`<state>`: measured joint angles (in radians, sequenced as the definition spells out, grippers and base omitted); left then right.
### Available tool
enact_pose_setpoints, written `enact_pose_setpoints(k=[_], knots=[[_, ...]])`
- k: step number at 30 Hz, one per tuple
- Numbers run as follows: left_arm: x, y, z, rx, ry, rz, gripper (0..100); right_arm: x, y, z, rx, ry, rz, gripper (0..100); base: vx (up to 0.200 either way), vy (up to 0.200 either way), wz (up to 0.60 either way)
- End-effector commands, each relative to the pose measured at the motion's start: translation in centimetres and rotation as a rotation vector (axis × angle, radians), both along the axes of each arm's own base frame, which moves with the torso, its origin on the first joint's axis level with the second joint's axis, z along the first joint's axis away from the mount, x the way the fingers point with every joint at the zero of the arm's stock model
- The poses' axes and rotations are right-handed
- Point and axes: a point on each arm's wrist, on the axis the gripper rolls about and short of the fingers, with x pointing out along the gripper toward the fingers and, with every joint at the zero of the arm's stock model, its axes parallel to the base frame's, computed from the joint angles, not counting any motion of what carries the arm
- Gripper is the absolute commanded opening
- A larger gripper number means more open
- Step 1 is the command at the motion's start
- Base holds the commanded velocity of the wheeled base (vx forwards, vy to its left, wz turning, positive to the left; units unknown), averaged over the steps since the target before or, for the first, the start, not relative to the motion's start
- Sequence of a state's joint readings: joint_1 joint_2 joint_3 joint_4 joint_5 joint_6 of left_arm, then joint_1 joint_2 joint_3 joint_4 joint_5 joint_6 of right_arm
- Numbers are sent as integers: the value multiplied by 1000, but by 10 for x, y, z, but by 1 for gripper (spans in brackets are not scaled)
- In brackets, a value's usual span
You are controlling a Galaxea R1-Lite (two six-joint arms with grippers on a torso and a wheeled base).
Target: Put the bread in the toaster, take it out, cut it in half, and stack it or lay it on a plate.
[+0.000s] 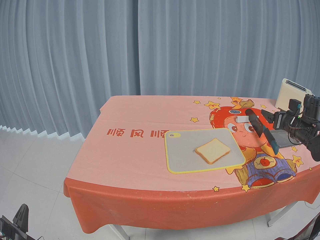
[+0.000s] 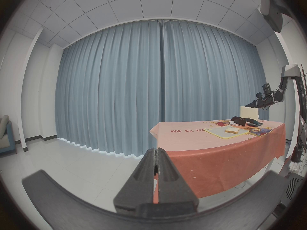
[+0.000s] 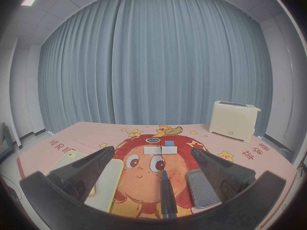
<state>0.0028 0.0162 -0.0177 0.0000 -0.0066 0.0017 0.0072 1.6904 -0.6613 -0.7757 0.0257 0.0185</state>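
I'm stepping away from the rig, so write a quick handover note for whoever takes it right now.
Left claw: shut, empty, low and off the table.
Right claw: open, empty, above the knife.
Things: bread, one whole slice, on the cutting board; knife between the board and the grey tray; toaster at the far right.
Done: bread is on the board; I cannot tell whether it is toasted.
To do: grasp the knife, halve the slice, plate the halves.
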Motion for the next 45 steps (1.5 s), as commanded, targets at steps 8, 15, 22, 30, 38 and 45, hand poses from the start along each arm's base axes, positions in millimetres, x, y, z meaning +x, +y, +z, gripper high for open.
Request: enact_pose_setpoints(k=[8, 15, 22, 30, 38, 45], knots=[[0, 0, -5, 0, 0, -1, 0, 6, 0, -2, 0, 3, -1, 100, 0, 0, 0], [0, 0, -5, 0, 0, -1, 0, 9, -1, 3, -1, -14, -7, 100, 0, 0, 0], [0, 0, -5, 0, 0, -1, 0, 17, -1, 0, -1, -8, -10, 100, 0, 0, 0], [0, 0, -5, 0, 0, -1, 0, 31, -20, -15, -18, 28, -79, 100, 0, 0, 0], [0, 0, -5, 0, 1, 1, 0, 26, -18, -27, -36, 78, -61, 100, 0, 0, 0], [0, 0, -5, 0, 0, -1, 0, 22, -16, -39, -35, 128, -46, 100, 0, 0, 0]])
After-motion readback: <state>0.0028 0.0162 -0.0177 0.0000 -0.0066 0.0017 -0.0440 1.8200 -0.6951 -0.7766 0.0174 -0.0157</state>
